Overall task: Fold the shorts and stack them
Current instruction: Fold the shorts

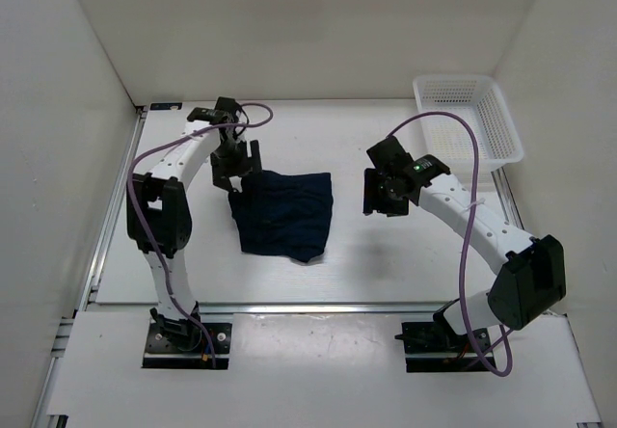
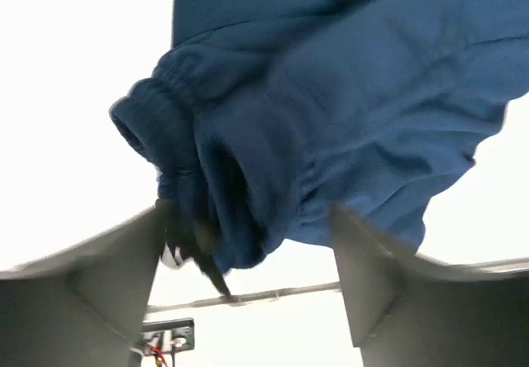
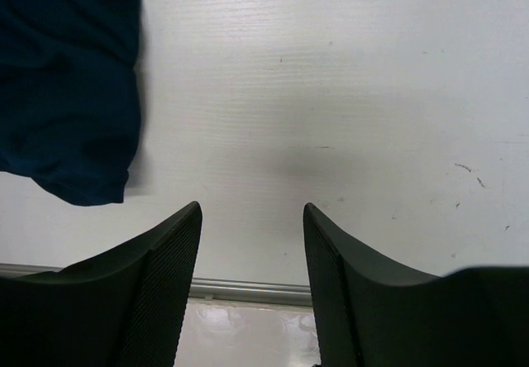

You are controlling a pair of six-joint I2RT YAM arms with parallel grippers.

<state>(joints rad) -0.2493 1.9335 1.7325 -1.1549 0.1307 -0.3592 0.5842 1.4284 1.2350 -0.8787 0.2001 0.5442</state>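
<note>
The dark navy shorts [image 1: 284, 214] lie folded in a rough square on the white table, left of centre. My left gripper [image 1: 234, 173] is at their far left corner. In the left wrist view its jaws stand wide apart [image 2: 248, 210], with the bunched elastic waistband [image 2: 190, 127] between them and close to the left finger [image 2: 124, 276]; a dark drawstring end [image 2: 211, 272] dangles there. That view is blurred. My right gripper [image 1: 381, 197] hovers open and empty to the right of the shorts. The right wrist view shows its open jaws [image 3: 252, 210] over bare table and the shorts' edge [image 3: 66, 86] at upper left.
A white plastic mesh basket [image 1: 468, 120] stands at the far right corner. A metal rail [image 1: 318, 307] runs along the table's near edge. White walls close in the left, back and right sides.
</note>
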